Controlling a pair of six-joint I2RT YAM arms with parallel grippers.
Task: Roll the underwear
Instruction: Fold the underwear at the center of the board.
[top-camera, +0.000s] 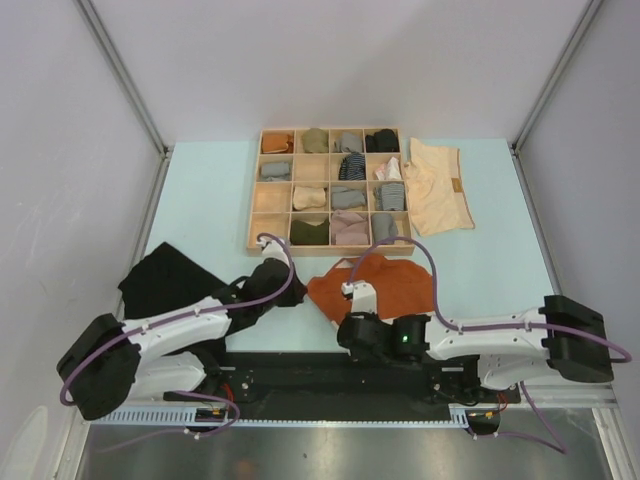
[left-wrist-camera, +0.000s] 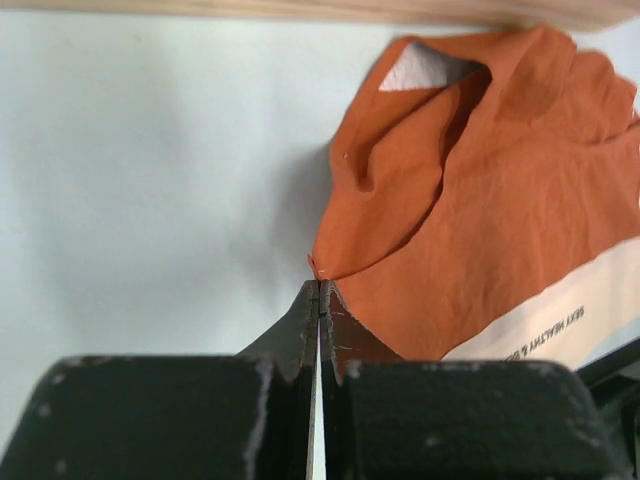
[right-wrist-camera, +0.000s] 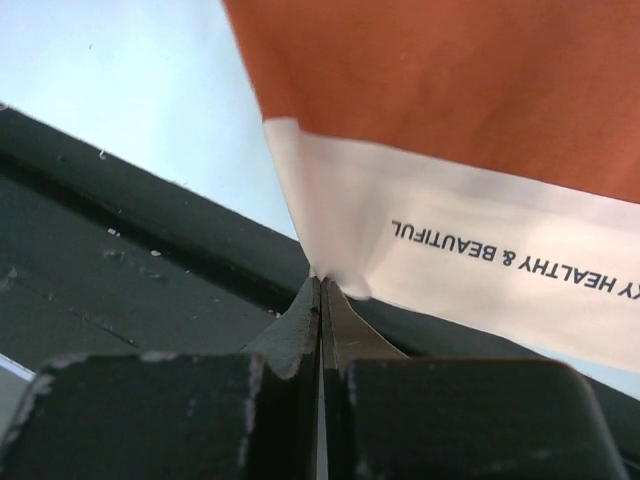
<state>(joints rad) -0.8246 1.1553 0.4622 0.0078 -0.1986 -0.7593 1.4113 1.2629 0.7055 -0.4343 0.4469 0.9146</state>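
Observation:
The rust-orange underwear (top-camera: 385, 282) is spread out, partly lifted off the table, just in front of the wooden tray. It has a white printed waistband (right-wrist-camera: 480, 260). My left gripper (top-camera: 306, 291) is shut on the garment's left corner, as the left wrist view (left-wrist-camera: 320, 284) shows, with the orange cloth (left-wrist-camera: 470, 230) spreading to the right. My right gripper (top-camera: 346, 318) is shut on a corner of the waistband, seen in the right wrist view (right-wrist-camera: 322, 281), over the black rail. The black underwear (top-camera: 160, 280) lies at the left. The cream underwear (top-camera: 437, 185) lies flat to the right of the tray.
A wooden compartment tray (top-camera: 270, 238) at the back middle holds several small rolled cloth bundles. Its front edge (left-wrist-camera: 300, 10) stands just beyond the orange garment. The black base rail (top-camera: 300, 365) runs along the near table edge.

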